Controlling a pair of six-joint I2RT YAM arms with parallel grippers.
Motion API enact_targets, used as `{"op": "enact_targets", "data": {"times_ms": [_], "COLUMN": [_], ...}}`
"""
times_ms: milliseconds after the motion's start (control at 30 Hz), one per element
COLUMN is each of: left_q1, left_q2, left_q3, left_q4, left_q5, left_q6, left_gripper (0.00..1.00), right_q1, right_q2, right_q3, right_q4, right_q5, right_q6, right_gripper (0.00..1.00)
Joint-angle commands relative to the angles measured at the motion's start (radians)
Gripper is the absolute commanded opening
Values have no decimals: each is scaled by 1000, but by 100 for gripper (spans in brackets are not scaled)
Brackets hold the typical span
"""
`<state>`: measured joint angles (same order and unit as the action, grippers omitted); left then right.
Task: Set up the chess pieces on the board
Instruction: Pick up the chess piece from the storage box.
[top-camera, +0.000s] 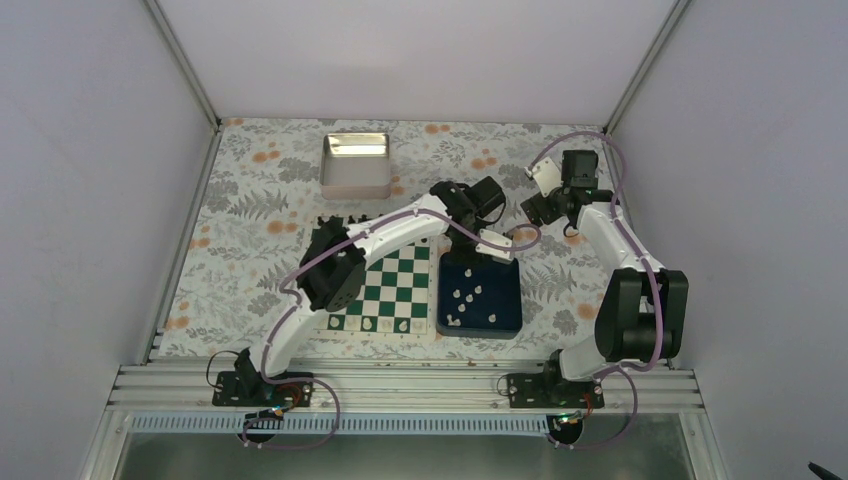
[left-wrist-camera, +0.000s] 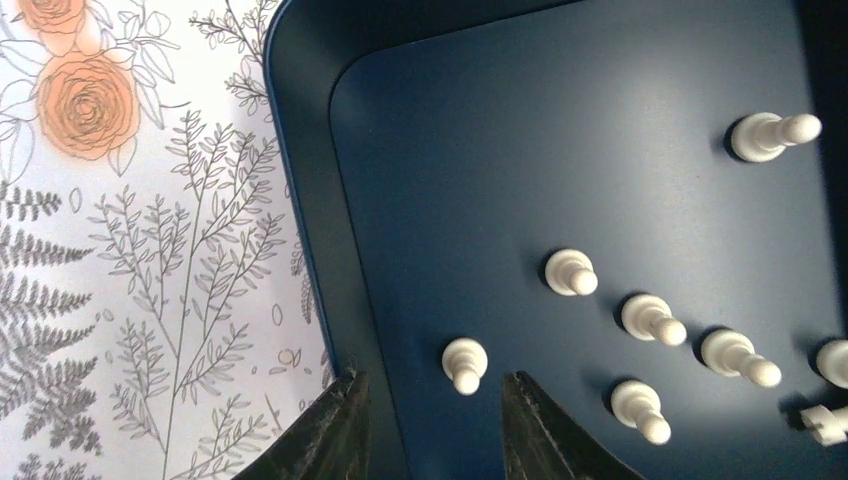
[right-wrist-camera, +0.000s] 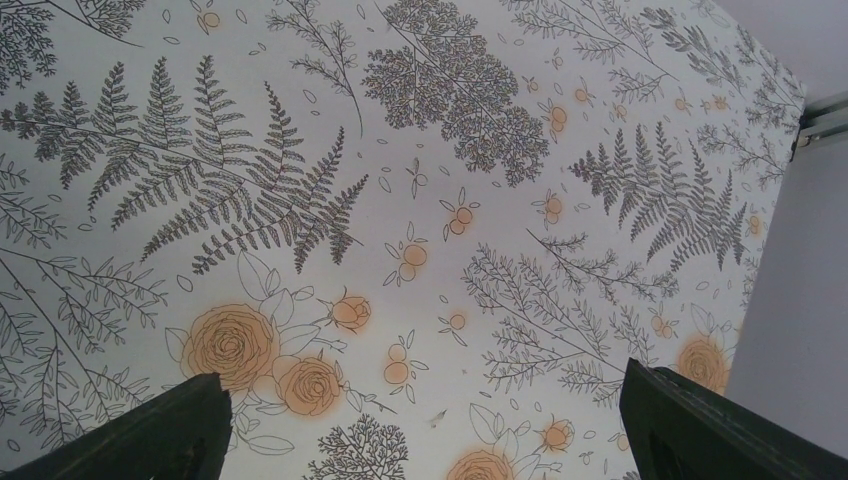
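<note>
The green and white board (top-camera: 392, 283) lies in front of the left arm, with a few white pieces (top-camera: 371, 323) on its near row. More white pieces (top-camera: 478, 291) lie in the dark blue tray (top-camera: 505, 322) to its right. My left gripper (top-camera: 468, 255) hovers over the tray's far edge. In the left wrist view it (left-wrist-camera: 432, 388) is open, and a white pawn (left-wrist-camera: 465, 362) stands just ahead, between the fingertips, untouched. Several other pawns (left-wrist-camera: 652, 318) stand further right. My right gripper (top-camera: 527, 210) is open and empty (right-wrist-camera: 425, 395) over bare cloth.
A shiny metal tin (top-camera: 356, 165) stands at the back, beyond the board. Small black pieces (top-camera: 338, 221) line the board's far edge. The left arm's links pass over the board. The tray's raised rim (left-wrist-camera: 300, 230) runs under my left finger. Floral cloth covers the table.
</note>
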<state>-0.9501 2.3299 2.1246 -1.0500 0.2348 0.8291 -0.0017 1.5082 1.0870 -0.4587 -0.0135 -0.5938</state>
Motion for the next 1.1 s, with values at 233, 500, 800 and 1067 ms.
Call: {"op": "enact_targets", "data": {"times_ms": [233,500,800,1067], "left_q1": [-22,-24,-30,-39], "left_q2": [74,100,96,90], "left_q3": [21,17,-10,-7], "left_q4": [-16,-17,-8,-1], "left_q5": [-48,-92,-119,-106], "left_q6": [15,16,15,9], "left_gripper": [35,34,32,27], "right_q1": [-4,-4,-4,-4], "right_q2": [-4,-6,-4,-5], "right_q3": [-7,-7,-4,-6], "right_q4": [15,8,2,-4], "right_q5": [-9,-21,-28,-33], "right_q6": [5,3,-1,-2], "right_gripper": [100,100,100,100]}}
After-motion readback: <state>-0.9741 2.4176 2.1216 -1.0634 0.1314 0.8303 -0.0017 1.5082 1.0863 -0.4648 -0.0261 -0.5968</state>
